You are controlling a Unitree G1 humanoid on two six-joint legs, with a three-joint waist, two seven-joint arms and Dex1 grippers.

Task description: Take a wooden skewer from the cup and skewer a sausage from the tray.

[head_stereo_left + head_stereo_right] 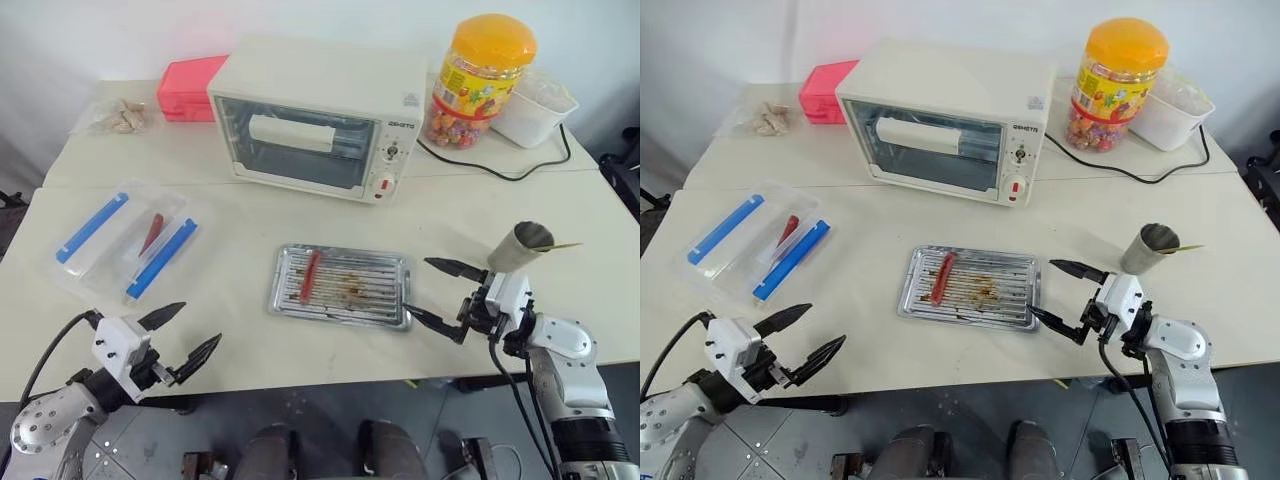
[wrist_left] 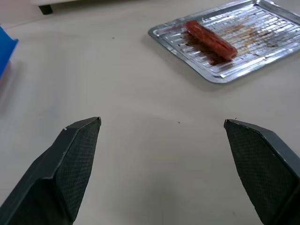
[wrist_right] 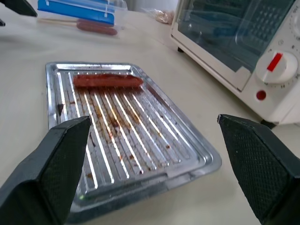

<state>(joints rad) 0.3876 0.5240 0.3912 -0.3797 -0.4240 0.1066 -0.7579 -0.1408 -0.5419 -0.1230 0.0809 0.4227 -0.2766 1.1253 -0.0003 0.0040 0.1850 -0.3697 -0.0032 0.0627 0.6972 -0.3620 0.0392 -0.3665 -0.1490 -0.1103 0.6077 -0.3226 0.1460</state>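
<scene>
Wooden skewer (image 1: pixel 560 245) was too thin to trace; only a pale tip poked out past the cup (image 1: pixel 518 247) rim, near the table's (image 1: pixel 240 290) right edge. Cup interior was dark, contents unreadable. Whatever sat in the clear bag (image 1: pixel 113 117) at the far left corner was too small to identify. White tub (image 1: pixel 535 110) was partly hidden behind the candy jar (image 1: pixel 480 80).

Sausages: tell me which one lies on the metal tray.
The sausage near the left end of the silver tray; the other sausage lies inside the clear plastic container with blue strips.
</scene>
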